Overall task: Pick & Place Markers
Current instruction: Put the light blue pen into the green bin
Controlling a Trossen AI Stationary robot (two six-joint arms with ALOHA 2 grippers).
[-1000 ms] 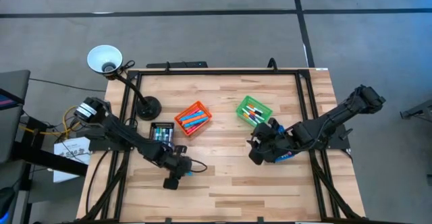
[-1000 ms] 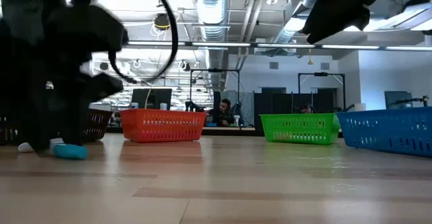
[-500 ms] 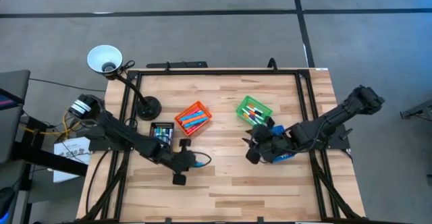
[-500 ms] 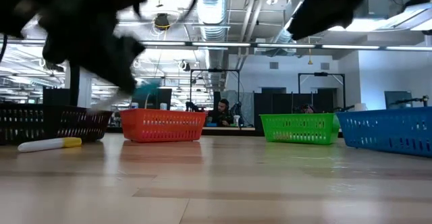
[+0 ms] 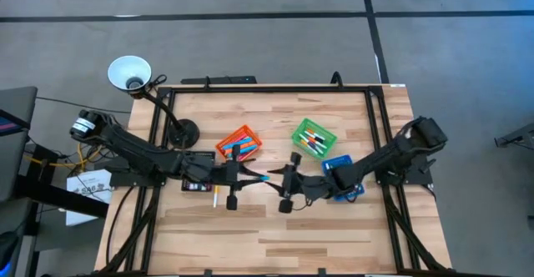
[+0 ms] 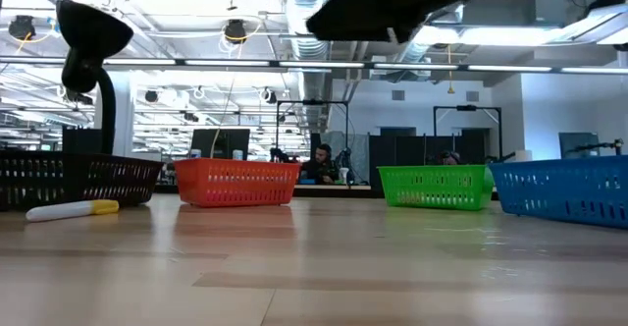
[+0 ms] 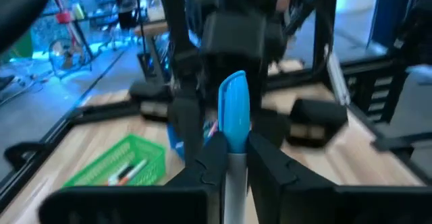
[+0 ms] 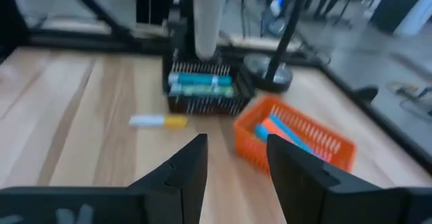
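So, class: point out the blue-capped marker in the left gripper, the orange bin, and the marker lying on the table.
blue-capped marker [image 7: 234, 113], left wrist view, blue cap
orange bin [image 6: 236, 183], low view, front wall
yellow-capped marker [image 6: 71, 209], low view, white barrel

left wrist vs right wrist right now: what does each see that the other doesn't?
Only the left wrist view: the left pincer shut on a blue-capped marker, with the green bin beyond it. Only the right wrist view: the right pincer open and holding nothing, a yellow-capped marker lying loose on the table, the black bin and the orange bin. Shared: the wooden table and the blue-capped marker, whose white barrel hangs at the top of the right wrist view.
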